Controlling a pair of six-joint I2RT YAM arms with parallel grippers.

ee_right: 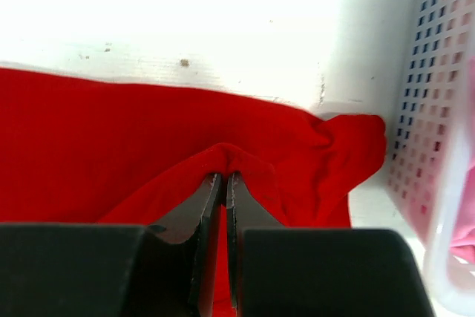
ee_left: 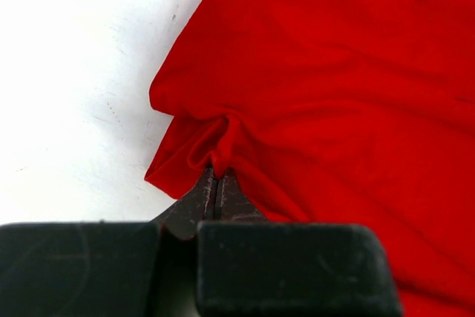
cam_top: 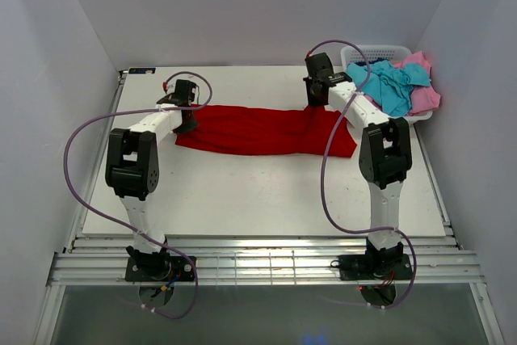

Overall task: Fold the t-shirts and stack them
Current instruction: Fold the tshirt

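Note:
A large bright red t-shirt lies in a long band across the middle of the white table. My left gripper is shut on the shirt's left edge; the left wrist view shows red cloth bunched between the closed fingertips. My right gripper is shut on the shirt's far right edge; the right wrist view shows a fold of the red shirt pinched at the tips. A turquoise-blue t-shirt and a pink t-shirt lie crumpled in the basket.
A white lattice basket stands at the far right corner, close to my right gripper; its wall shows in the right wrist view. The white table ends at a metal rail at the near side. Grey walls enclose the sides.

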